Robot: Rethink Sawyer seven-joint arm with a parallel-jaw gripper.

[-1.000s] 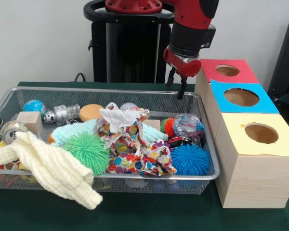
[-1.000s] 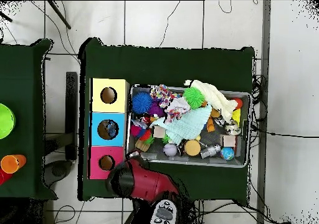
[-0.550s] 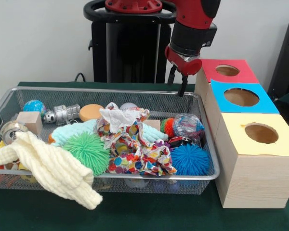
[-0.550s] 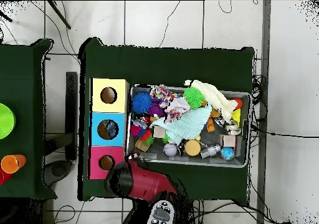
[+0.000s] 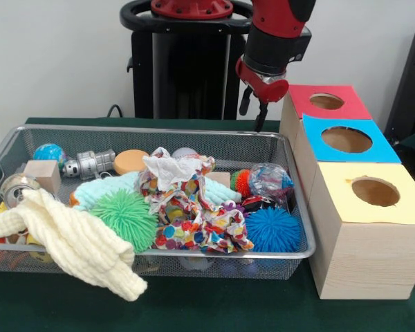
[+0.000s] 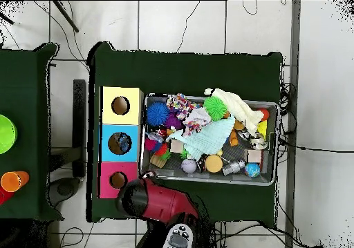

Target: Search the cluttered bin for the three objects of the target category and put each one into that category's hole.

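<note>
Red-and-black arm's gripper [image 5: 253, 116], fingers apart w/ nothing between, hangs above silver wire-mesh bin's [image 5: 124, 130] far rim next to red-topped wooden box [image 5: 325, 102] (clutter sits lower, toward camera).

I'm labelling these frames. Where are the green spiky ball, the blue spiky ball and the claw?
green spiky ball [image 5: 126, 216], front view, centre of its body
blue spiky ball [image 5: 272, 229], front view, centre of its body
claw [image 5: 253, 113], front view, midway between its tips
</note>
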